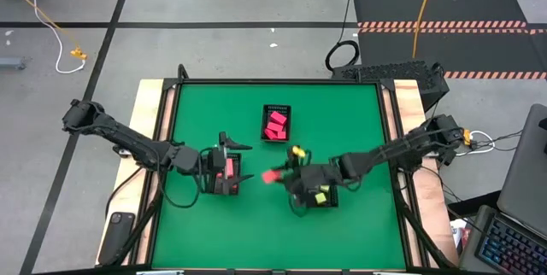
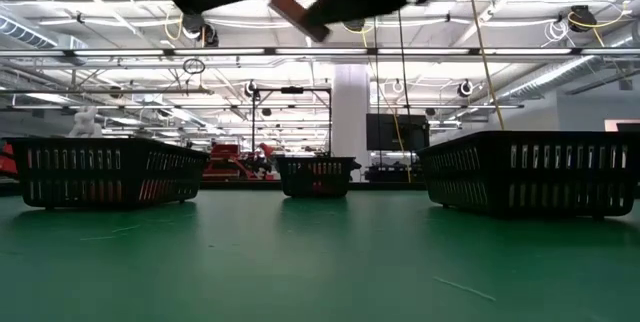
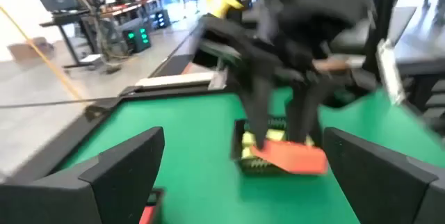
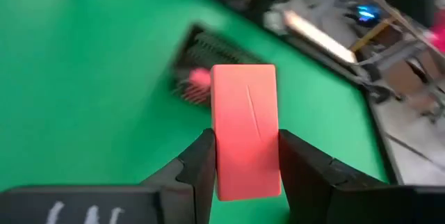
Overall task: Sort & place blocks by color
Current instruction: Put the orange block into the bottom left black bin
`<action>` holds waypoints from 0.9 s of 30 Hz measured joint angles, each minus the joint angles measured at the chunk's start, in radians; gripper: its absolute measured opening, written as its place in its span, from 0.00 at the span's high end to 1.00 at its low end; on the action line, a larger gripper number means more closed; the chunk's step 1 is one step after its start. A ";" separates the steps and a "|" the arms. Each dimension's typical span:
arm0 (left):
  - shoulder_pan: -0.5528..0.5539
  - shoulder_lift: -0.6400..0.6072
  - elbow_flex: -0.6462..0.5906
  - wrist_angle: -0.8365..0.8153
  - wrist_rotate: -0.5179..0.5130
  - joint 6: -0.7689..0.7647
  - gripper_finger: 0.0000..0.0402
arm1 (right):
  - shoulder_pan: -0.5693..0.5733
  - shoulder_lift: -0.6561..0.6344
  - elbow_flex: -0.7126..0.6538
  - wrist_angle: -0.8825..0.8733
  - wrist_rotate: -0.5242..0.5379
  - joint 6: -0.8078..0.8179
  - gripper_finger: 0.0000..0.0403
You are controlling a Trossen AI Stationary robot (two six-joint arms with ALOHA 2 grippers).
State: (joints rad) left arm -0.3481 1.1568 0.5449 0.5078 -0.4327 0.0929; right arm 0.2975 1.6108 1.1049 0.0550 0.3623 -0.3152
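Right gripper (image 4: 245, 161) clamped on a salmon block (image 4: 245, 140), held above the green table (image 1: 359, 121).
High view: block (image 1: 272, 175) at the gripper's nine o'clock, between two trays; low view: block (image 2: 298, 14) tilted, arms cut off; left wrist view: left gripper (image 3: 243, 165) spread apart, empty, blurred; right wrist view: a tray (image 4: 201, 67) beyond, blurred.

A salmon-orange bar block (image 4: 245, 131) is held above the green surface (image 1: 359, 121), while pink-red blocks (image 1: 274, 126) and pale yellow blocks (image 1: 322, 196) lie in separate black trays.
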 joint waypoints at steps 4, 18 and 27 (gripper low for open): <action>-0.014 0.036 0.000 0.027 -0.058 0.059 0.02 | -0.080 0.000 0.000 0.139 -0.085 0.036 0.69; -0.012 0.056 0.000 0.119 -0.057 0.093 0.02 | -0.165 0.008 0.000 0.218 -0.184 0.019 0.69; -0.011 0.056 0.000 0.117 -0.057 0.065 0.02 | -0.168 0.008 0.000 0.272 -0.184 -0.002 0.69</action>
State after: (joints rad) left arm -0.3595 1.2129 0.5453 0.6243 -0.4896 0.1575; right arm 0.1299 1.6184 1.1053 0.3272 0.1780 -0.3172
